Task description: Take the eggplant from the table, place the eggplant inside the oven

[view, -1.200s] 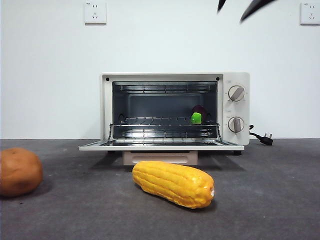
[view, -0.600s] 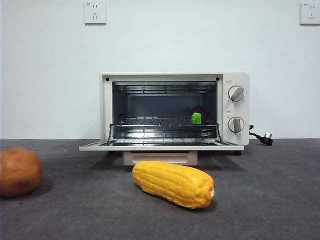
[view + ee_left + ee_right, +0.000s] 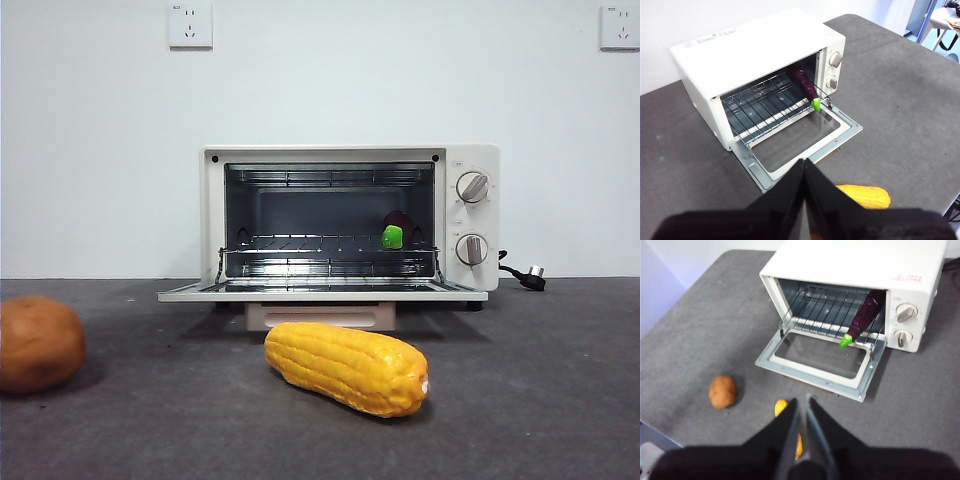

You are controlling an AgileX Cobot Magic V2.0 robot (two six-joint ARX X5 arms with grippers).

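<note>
The oven [image 3: 350, 222] stands at the far middle of the table [image 3: 540, 400], its door [image 3: 322, 292] folded down flat toward the near side. The eggplant [image 3: 863, 316] lies inside on the wire rack [image 3: 330, 243], at the right side of the cavity next to the knob panel, its green stem cap pointing out toward the door opening and its purple body running back into the oven. Both round knobs [image 3: 472, 187] sit on the right face. A corn cob [image 3: 347, 366] lies on the table just in front of the door. A brown potato [image 3: 38, 342] rests at the near left, well apart from the corn.

The left tool [image 3: 804, 172] hangs high above the table, clear of everything, its two halves pressed together. The right tool [image 3: 801, 410] is likewise raised above the corn, holding nothing, with only a thin slit between its halves.
</note>
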